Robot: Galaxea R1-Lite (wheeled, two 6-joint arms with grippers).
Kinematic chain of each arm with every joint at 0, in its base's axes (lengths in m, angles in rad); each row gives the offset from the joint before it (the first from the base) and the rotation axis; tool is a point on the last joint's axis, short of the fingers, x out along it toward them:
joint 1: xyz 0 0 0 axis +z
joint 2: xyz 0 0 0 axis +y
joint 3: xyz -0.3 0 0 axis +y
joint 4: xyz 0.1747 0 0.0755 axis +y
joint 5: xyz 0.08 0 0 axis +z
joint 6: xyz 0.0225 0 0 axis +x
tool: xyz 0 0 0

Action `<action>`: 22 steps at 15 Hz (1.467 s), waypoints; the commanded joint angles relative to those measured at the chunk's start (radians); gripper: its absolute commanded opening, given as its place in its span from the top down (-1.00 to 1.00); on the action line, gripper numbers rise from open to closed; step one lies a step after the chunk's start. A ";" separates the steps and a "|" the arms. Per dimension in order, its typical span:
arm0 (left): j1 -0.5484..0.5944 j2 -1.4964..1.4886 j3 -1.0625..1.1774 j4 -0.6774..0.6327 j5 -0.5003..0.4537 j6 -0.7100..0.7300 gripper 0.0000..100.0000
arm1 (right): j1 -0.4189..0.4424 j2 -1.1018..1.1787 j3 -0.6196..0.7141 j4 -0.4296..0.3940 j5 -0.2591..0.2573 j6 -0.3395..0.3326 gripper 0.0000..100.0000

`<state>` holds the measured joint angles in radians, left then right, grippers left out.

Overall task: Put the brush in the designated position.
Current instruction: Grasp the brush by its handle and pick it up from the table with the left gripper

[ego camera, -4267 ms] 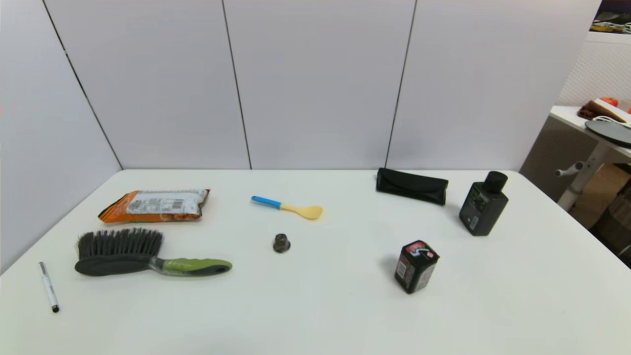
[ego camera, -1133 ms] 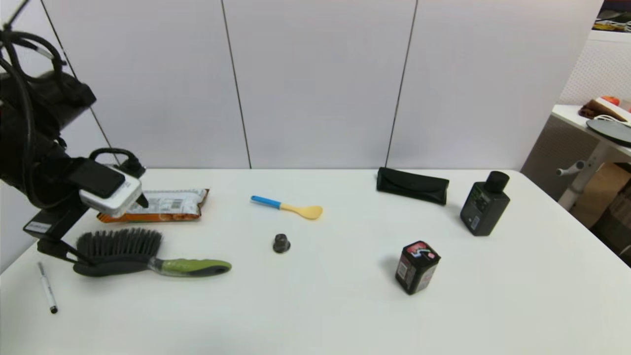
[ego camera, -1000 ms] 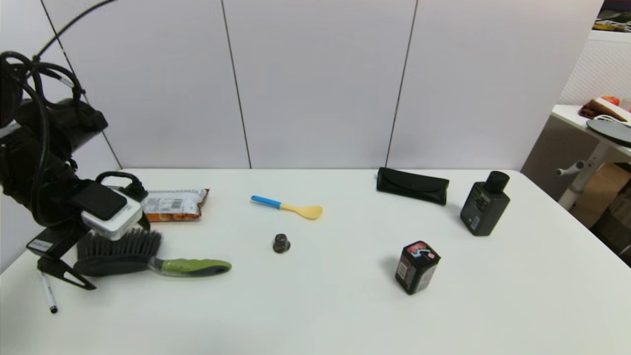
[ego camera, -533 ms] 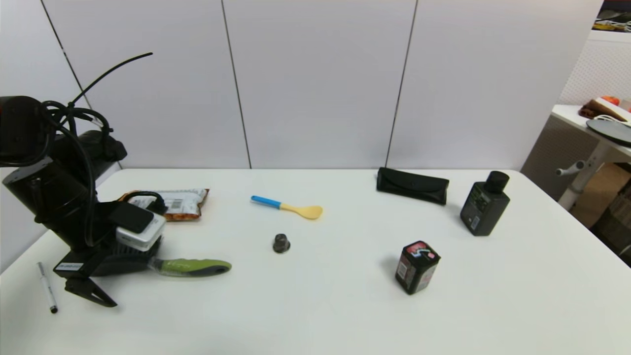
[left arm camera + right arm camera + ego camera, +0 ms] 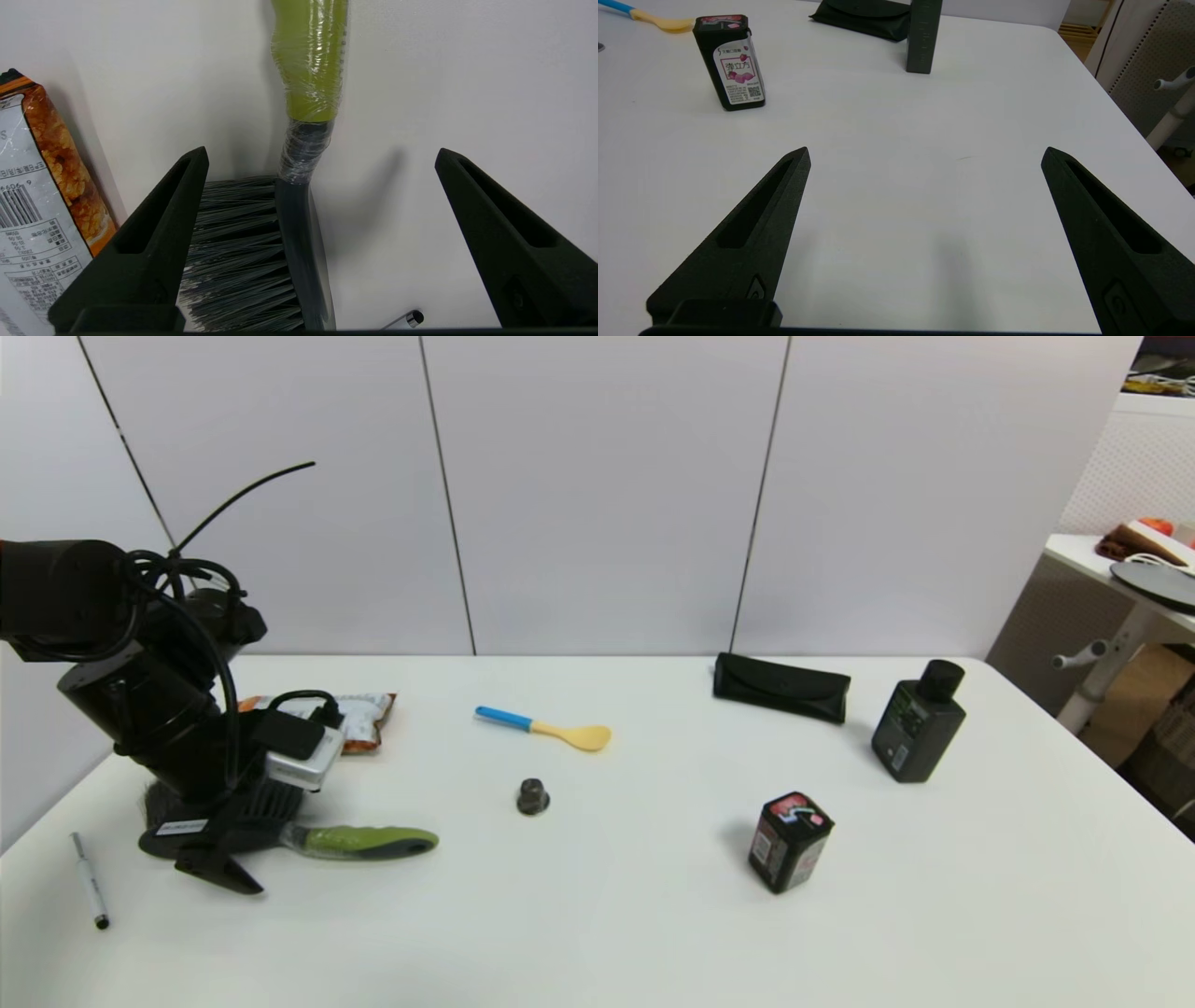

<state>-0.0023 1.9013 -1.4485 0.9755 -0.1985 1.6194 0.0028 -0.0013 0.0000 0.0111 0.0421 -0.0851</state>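
Left wrist view shows the left end effector (image 5: 322, 163) spread wide astride the brush (image 5: 261, 252) head, gripping nothing; head view hides this.

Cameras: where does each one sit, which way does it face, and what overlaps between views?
Head view: on the head, looking forward and down at the table; left arm over the brush.
Left wrist view: behind the open left tool, straddling the brush head.
Right wrist view: behind the open right tool, low over the table.
Shared: brush in head and left wrist views.
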 commanded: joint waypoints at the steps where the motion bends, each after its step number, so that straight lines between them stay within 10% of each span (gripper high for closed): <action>1: -0.013 0.041 -0.009 -0.005 -0.001 -0.003 -1.00 | 0.000 0.001 0.002 0.000 0.001 -0.001 -1.00; 22: -0.008 0.090 -0.023 -0.017 0.007 -0.004 -1.00 | 0.000 0.001 0.002 0.000 0.001 -0.001 -1.00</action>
<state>-0.0109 1.9906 -1.4715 0.9543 -0.1909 1.6072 0.0028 -0.0013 0.0000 0.0109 0.0421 -0.0851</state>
